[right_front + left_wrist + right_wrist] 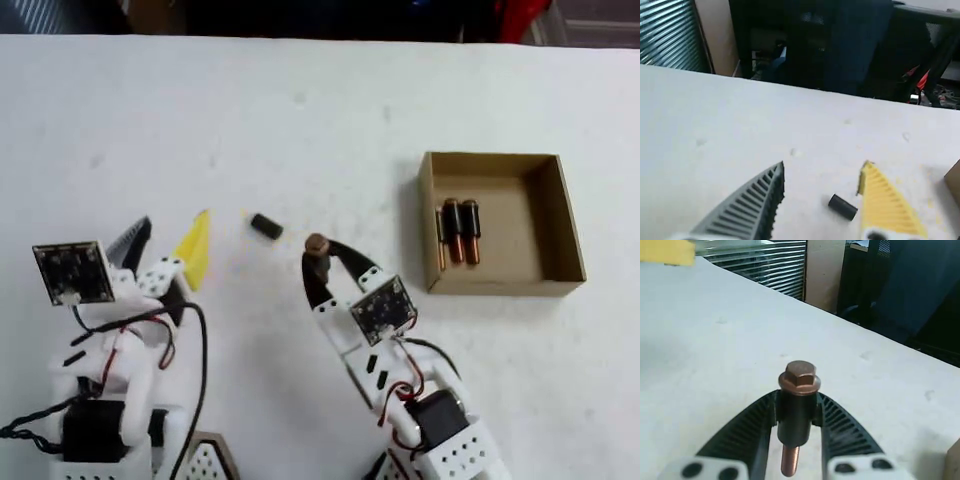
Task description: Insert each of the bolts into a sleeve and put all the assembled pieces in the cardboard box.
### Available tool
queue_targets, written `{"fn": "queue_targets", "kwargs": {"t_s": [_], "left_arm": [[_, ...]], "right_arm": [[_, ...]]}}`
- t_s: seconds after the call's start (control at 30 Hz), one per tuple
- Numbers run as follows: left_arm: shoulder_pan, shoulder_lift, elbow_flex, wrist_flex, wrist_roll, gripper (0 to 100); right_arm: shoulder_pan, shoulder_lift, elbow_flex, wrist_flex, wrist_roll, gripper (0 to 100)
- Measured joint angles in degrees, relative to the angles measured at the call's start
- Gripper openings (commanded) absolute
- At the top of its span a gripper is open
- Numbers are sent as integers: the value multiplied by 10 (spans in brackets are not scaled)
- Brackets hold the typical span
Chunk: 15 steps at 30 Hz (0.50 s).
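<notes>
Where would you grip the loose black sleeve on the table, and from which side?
Probably across its middle, from above: the sleeve lies on its side, a short cylinder, so its curved flanks give better hold than its ends. The open left gripper is free.

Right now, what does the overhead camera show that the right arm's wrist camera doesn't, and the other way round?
High view: a loose short black sleeve lying on the white table, and copper bolts already sleeved inside the open cardboard box. Right wrist view: the threaded tip of the held copper bolt poking out under its black sleeve, plus window blinds behind. Both: the right gripper shut on that sleeve, bolt head up.
</notes>
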Motion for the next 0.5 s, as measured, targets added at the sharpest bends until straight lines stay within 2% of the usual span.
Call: {"fn": "queue_targets", "kwargs": {"t_s": [0.1,0.23,0.5], "left_arm": [[-12,0,0,24,0,38],[-16,-1,0,50,0,35],[-16,-3,24,115,0,34]], "right_arm": [[0,0,0,0,0,17],[21,-1,-6,18,0,17],[130,-1,-96,173,0,17]]}}
